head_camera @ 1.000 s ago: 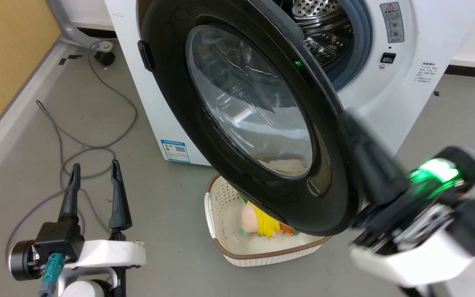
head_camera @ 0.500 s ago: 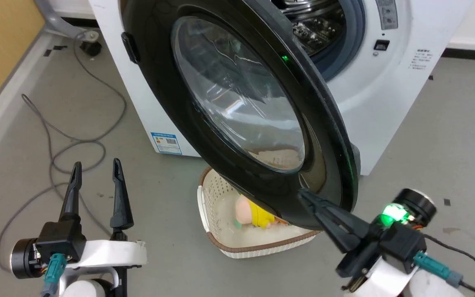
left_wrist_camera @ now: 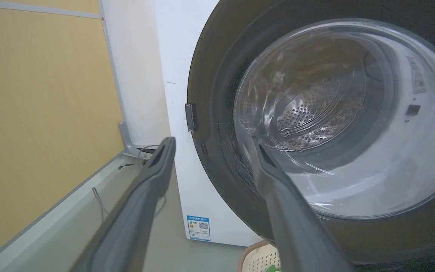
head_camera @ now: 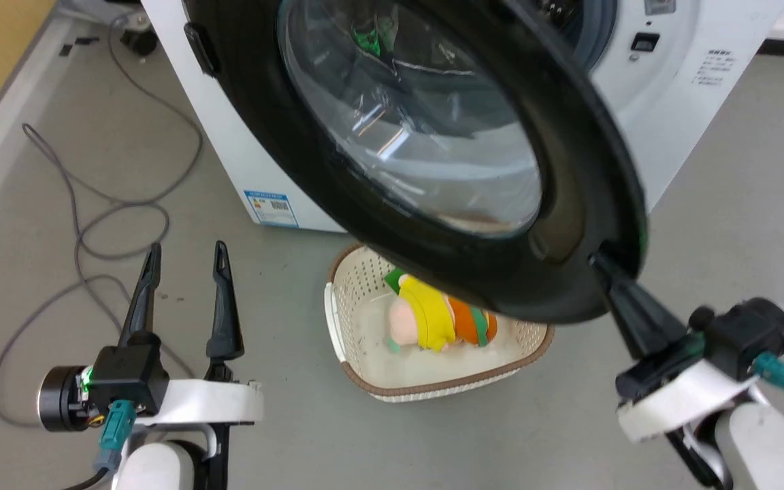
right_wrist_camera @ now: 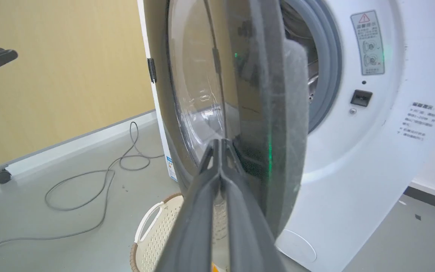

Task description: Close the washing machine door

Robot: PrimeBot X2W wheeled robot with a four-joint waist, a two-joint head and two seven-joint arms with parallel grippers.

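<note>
Half open and cut off at 12 o'clock in my head view, the washing machine door (head_camera: 405, 136) hides much of the washing machine (head_camera: 678, 102). My right gripper (head_camera: 601, 262), fingers pressed together (its wrist view shows this plainly), meets the black rim at 4 o'clock. My left gripper (head_camera: 187, 248) hangs spread at 8 o'clock.

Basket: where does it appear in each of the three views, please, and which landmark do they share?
Head view: basket at lower centre, on the floor.
Left wrist view: at the bottom edge, right of centre, partly cut off.
Right wrist view: at the bottom edge, left of centre.
Shared landmark: the door, whose black rim stands above it in each picture.
</note>
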